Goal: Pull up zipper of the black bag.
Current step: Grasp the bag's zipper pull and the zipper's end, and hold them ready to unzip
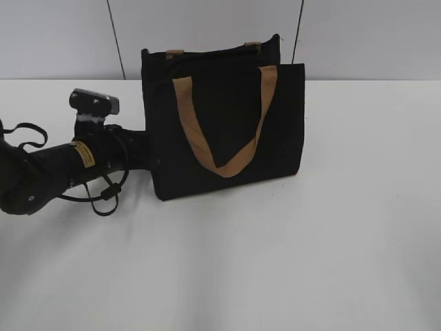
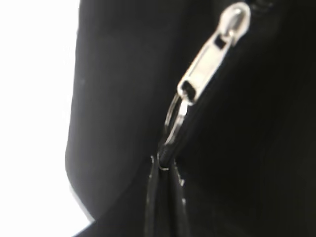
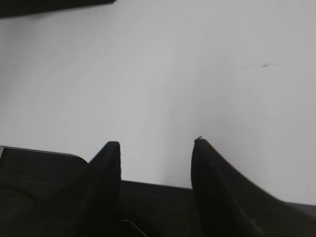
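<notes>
The black bag [image 1: 227, 131] stands upright on the white table, and its tan strap handle [image 1: 222, 164] hangs down its front. My left gripper [image 1: 150, 164] presses against the bag's lower left side. In the left wrist view the bag's fabric [image 2: 113, 98] fills most of the frame. The zipper's silver pull tab [image 2: 207, 61] runs diagonally down to a ring. My left gripper [image 2: 165, 165] is shut on that ring end. My right gripper [image 3: 155, 145] is open and empty over bare table. It does not show in the exterior view.
The white table [image 1: 310, 241] stretches in front and to the right of the bag. A grey wall [image 1: 62, 34] stands just behind the bag. A dark strip [image 3: 49, 6] crosses the top left of the right wrist view.
</notes>
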`<state>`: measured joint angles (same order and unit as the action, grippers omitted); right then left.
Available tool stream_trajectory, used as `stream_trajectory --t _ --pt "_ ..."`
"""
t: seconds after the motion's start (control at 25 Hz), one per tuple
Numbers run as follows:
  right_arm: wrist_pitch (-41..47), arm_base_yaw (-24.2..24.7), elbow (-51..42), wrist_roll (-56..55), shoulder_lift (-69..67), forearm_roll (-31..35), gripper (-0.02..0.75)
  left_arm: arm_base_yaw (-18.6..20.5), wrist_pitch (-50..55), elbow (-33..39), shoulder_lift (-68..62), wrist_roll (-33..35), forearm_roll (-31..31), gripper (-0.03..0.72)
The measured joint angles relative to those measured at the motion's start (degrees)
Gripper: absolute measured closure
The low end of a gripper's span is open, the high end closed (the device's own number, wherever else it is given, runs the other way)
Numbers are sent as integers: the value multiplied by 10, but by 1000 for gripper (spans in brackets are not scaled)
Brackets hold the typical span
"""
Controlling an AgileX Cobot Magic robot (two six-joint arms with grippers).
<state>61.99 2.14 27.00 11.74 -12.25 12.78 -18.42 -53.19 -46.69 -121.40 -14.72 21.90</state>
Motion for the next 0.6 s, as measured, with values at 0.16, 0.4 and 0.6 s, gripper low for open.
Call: stream_trajectory --t 0.16,0.4,0.6 --pt "-7 0 27 14 -40 5 380 0 33 1 40 -1 2 676" --pt "-11 0 85 58 -100 6 380 0 124 1 110 -1 24 676" --pt "-32 0 99 85 -145 38 380 0 209 2 176 -1 46 676"
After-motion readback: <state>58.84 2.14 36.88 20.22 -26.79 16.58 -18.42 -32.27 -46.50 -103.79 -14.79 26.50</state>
